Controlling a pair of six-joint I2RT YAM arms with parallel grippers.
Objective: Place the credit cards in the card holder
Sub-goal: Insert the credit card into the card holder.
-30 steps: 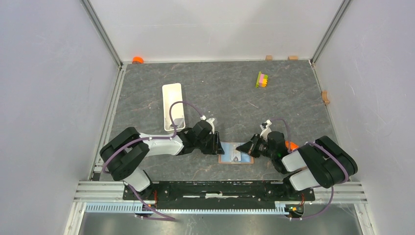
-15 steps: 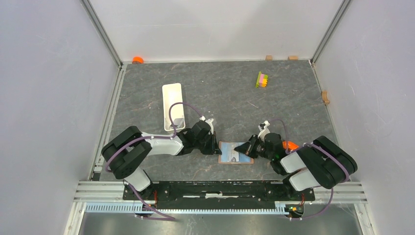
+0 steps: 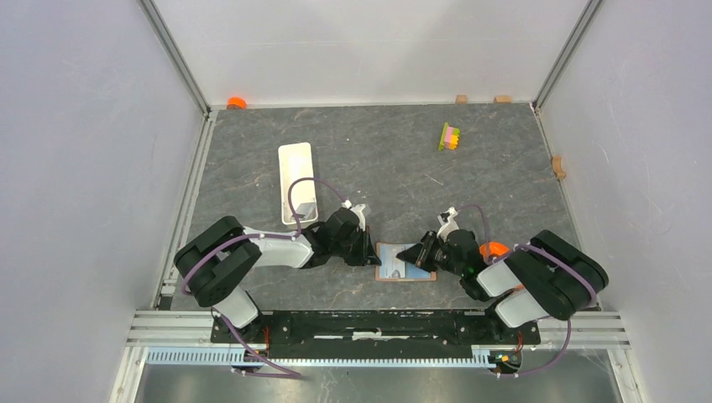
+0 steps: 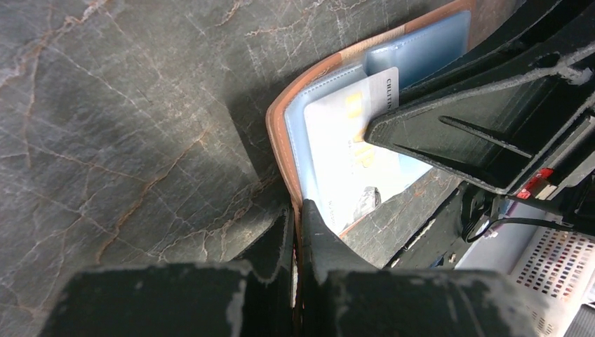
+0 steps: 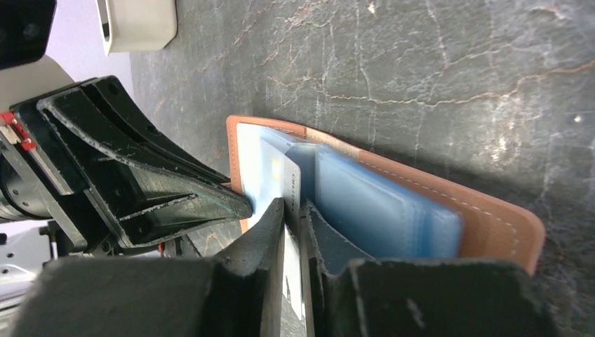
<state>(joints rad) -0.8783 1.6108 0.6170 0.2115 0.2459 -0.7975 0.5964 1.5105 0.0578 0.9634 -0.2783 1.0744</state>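
The brown card holder lies open on the table between my two arms, its blue plastic pockets facing up. My left gripper is shut on its left leather edge, pinched between the fingertips of that gripper. A pale credit card lies partly inside the left pocket. My right gripper comes in from the right. Its jaws stand slightly parted, with the card's near end between them.
A long white tray stands behind the left arm. A small stack of coloured blocks sits at the back right. An orange object lies beside the right arm, and small wooden blocks line the far and right edges.
My left gripper has closed on the card holder's left edge. My right gripper has moved left with the card over the holder, and its jaws have loosened a little.
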